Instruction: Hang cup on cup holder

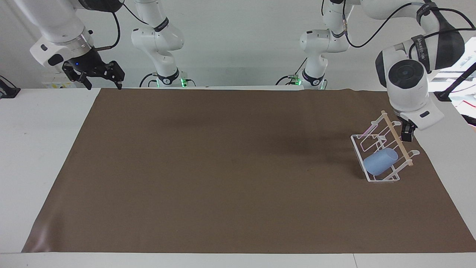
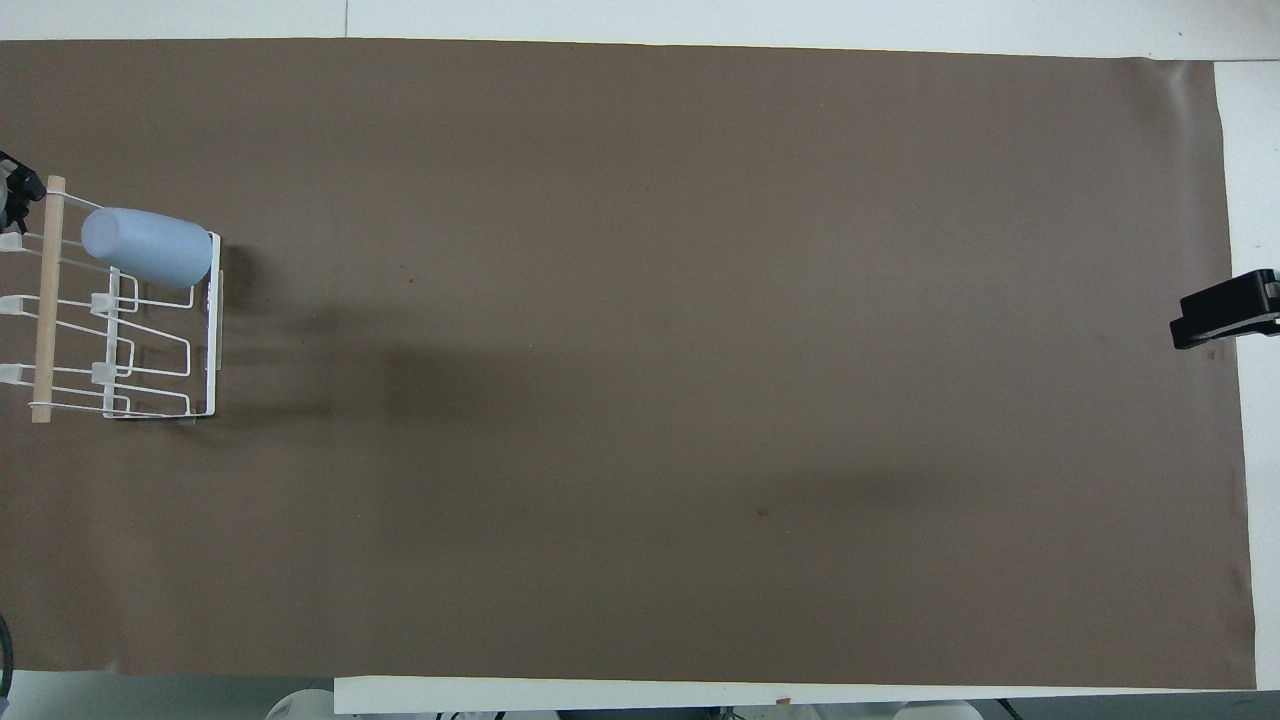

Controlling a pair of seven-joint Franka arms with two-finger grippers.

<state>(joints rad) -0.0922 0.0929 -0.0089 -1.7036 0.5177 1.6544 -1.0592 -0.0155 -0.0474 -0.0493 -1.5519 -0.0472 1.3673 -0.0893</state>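
Note:
The light-blue cup (image 1: 380, 161) lies tilted over a prong of the white wire cup holder (image 1: 357, 152), at the holder's end farthest from the robots. It shows the same way in the overhead view (image 2: 148, 247), on the holder (image 2: 213, 330) by the wooden rod (image 2: 48, 300). My left gripper (image 1: 407, 132) is open and empty, raised over the table just beside the rod (image 1: 396, 136), apart from the cup. Only its tip shows overhead (image 2: 14, 195). My right gripper (image 1: 100, 76) waits open, raised at the right arm's end (image 2: 1225, 308).
A brown mat (image 1: 223, 167) covers most of the white table (image 1: 37, 149). The cup holder stands on the mat near its edge at the left arm's end.

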